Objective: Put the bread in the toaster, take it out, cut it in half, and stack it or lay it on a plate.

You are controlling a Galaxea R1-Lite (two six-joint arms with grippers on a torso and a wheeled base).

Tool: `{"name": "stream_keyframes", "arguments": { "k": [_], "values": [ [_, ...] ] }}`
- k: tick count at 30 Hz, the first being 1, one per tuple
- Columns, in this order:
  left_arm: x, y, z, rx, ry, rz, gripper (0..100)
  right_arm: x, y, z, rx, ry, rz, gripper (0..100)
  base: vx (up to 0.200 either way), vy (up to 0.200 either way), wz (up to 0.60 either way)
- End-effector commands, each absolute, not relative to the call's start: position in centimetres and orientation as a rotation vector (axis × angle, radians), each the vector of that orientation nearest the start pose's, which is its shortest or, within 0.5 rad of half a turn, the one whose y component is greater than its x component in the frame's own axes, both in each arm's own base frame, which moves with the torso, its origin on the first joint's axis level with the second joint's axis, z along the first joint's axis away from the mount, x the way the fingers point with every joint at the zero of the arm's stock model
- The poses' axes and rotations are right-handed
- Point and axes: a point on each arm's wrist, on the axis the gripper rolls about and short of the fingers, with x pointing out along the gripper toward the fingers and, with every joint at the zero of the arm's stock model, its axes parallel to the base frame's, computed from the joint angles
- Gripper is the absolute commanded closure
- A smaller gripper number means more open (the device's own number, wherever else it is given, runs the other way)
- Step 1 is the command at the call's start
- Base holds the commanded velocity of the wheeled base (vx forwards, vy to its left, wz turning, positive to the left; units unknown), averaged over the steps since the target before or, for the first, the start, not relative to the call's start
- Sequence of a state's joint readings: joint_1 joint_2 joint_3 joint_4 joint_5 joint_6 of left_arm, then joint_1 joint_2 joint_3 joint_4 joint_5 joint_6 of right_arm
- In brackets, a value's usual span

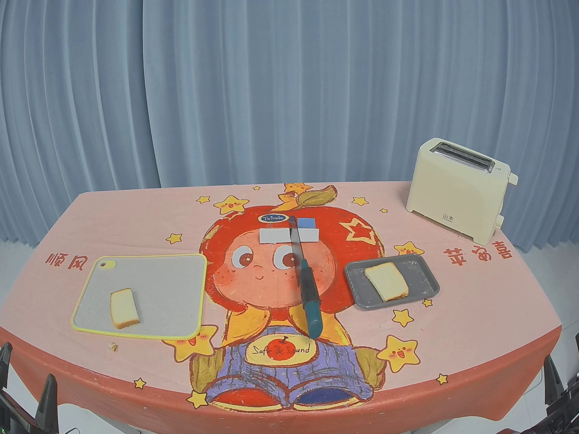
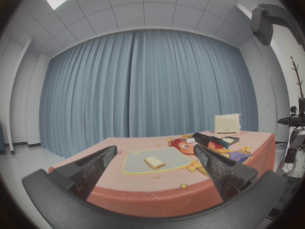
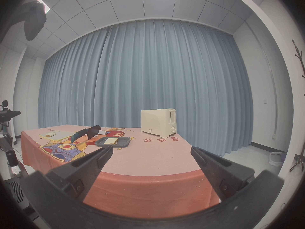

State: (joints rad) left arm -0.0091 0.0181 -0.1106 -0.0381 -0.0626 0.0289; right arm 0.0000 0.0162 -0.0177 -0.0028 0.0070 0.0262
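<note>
Nearest, at the bottom corners of the head view, the left gripper [image 2: 154, 150] and right gripper [image 3: 152, 150] sit off the table's near edge, both with jaws spread wide and holding nothing. A narrow piece of bread [image 1: 124, 308] lies flat on the yellow-rimmed cutting board [image 1: 169, 272] at lower left. A fuller slice of bread [image 1: 386, 281] lies in the grey tray [image 1: 422, 272] right of centre. Between them the teal-handled knife [image 1: 306, 278] rests with its blade across a white block [image 1: 274, 235], and the cream toaster [image 1: 459, 189] stands at the right, well apart from both pieces. The bread is likely light, soft and crumbly, so a gentle pinch across opposite crust edges would suit it. The tray's shallow rim may crowd a finger trying to get under the slice. The cartoon tablecloth [image 1: 151, 224] carries lettering and the toaster a small printed mark, neither read out here.
</note>
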Motion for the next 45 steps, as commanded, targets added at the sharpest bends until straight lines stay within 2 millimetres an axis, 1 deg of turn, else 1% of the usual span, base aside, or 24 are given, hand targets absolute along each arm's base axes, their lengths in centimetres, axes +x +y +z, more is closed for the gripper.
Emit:
{"name": "stream_keyframes", "arguments": {
  "k": [1, 9, 15, 17, 23, 29, 37, 45],
  "values": [
    [-4.1, -0.1, 12.3, 0.033, -0.116, -0.084, 0, -2.2, 0.0, 7.6, 0.026, 0.006, 0.008, 0, 0.0, 0.0, 0.0],
    [-3.8, -0.1, 11.5, 0.028, -0.061, -0.084, 0, -2.2, 0.0, 7.6, 0.026, 0.005, 0.008, 0, 0.0, 0.0, 0.0],
    [-4.1, -0.1, 11.7, 0.025, -0.009, -0.083, 0, -2.2, 0.0, 7.6, 0.026, 0.006, 0.006, 0, 0.0, 0.0, 0.0],
    [-3.9, -0.1, 11.6, 0.024, 0.03, -0.079, 0, -2.2, 0.0, 7.6, 0.026, 0.006, 0.008, 0, 0.0, 0.0, 0.0],
    [-2.9, -0.1, 12.2, 0.017, 0.096, -0.087, 0, -2.2, 0.0, 7.6, 0.026, 0.006, 0.008, 0, 0.0, 0.0, 0.0],
    [-2.0, -0.1, 13.3, 0.008, 0.154, -0.077, 0, -2.2, 0.0, 7.6, 0.026, 0.006, 0.008, 0, 0.0, 0.0, 0.0],
    [-0.9, -0.2, 14.4, -0.047, 0.218, -0.077, 0, -2.2, 0.0, 7.6, 0.026, 0.006, 0.008, 0, 0.0, 0.0, 0.0],
    [0.2, -0.1, 15.0, -0.049, 0.279, -0.064, 0, -2.2, 0.0, 7.6, 0.026, 0.006, 0.008, 0, 0.0, 0.0, 0.0]
  ]
}}
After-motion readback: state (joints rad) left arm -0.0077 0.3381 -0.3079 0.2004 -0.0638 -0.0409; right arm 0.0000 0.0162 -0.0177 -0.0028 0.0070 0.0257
